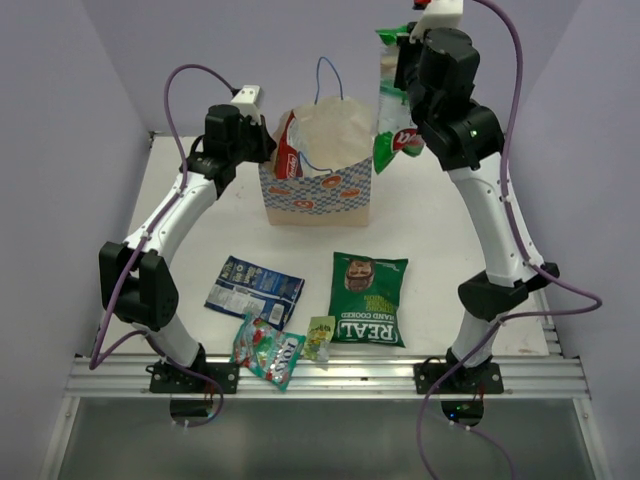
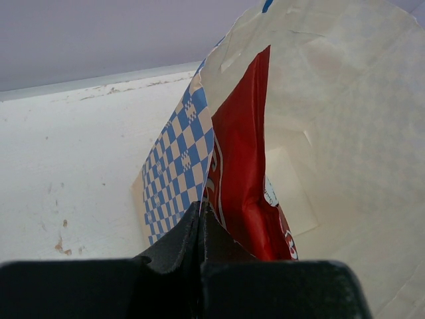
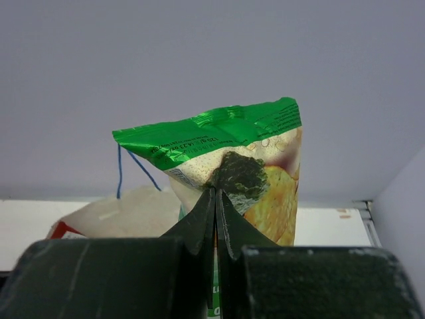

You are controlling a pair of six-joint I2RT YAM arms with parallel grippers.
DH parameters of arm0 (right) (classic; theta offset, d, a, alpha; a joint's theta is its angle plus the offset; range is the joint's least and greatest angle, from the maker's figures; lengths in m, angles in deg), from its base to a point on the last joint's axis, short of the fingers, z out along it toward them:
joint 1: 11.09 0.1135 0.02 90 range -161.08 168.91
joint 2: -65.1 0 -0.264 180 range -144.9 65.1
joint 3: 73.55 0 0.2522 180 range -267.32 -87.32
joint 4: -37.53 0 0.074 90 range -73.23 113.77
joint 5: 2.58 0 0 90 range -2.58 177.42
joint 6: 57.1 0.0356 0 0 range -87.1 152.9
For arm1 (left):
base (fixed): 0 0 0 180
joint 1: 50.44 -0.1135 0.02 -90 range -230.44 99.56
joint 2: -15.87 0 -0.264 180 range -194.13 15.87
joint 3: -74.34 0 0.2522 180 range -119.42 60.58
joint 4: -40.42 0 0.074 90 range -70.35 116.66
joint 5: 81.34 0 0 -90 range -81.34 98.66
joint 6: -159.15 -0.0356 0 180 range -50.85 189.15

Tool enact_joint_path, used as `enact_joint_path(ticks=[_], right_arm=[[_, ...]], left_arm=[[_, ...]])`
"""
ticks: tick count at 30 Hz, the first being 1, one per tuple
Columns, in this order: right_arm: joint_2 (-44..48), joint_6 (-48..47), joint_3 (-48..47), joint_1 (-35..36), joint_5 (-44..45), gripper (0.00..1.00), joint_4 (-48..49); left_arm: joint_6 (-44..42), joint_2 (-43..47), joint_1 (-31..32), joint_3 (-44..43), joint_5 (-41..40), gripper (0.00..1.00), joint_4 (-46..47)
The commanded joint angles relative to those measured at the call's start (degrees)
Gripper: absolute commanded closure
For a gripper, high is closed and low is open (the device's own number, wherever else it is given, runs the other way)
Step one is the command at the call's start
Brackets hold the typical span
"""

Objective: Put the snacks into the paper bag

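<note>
Looking down on the white table (image 1: pixel 440 230), I see the paper bag (image 1: pixel 318 195) standing upright at 12 o'clock; my left gripper (image 2: pixel 201 216) is clamped shut on its rim at 9 o'clock, beside the red-yellow packet (image 1: pixel 290 155) inside; the dark green REAL bag (image 1: pixel 368 298) lies at 5 o'clock; my right gripper (image 3: pixel 216 199) pinches the green-white chip bag (image 3: pixel 219 143) aloft at the paper bag's 1 o'clock; dark blue packet (image 1: pixel 253 287) at 8, candy packet (image 1: pixel 266 352) at 7, tiny sachet (image 1: pixel 320 337) at 6.

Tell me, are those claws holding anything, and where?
Right gripper pinches the green-white chip bag below its sealed end; left gripper pinches the paper bag's rim.
</note>
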Motion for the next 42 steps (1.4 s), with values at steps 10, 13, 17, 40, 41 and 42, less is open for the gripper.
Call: enact_joint_path(ticks=[10, 13, 17, 40, 41, 42], right_arm=[[-6.53, 0.02, -3.83, -3.12, -27.48, 1.0, 29.16], [-11.82, 5.55, -8.86, -4.7, -32.94, 1.0, 31.7], [-13.93, 12.24, -6.59, -6.11, -36.72, 1.0, 38.02], [-8.96, 20.51, 11.15, -6.46, -41.3, 1.0, 36.94], [-6.67, 20.42, 13.87, -5.94, -40.51, 1.0, 34.47], [-4.29, 20.51, 21.12, -5.67, -38.59, 1.0, 32.79]], left_arm=[[0.44, -1.73, 0.29, -0.66, 0.17, 1.0, 2.41], [0.18, -1.73, 0.29, -0.84, -0.36, 1.0, 2.15], [-0.09, -1.82, 0.29, -1.19, -0.8, 1.0, 1.53], [0.7, -0.94, 0.29, -0.05, 0.96, 1.0, 2.58], [0.62, -0.85, 0.29, 0.04, 0.96, 1.0, 2.76], [0.7, -0.85, 0.29, 0.3, 0.61, 1.0, 2.85]])
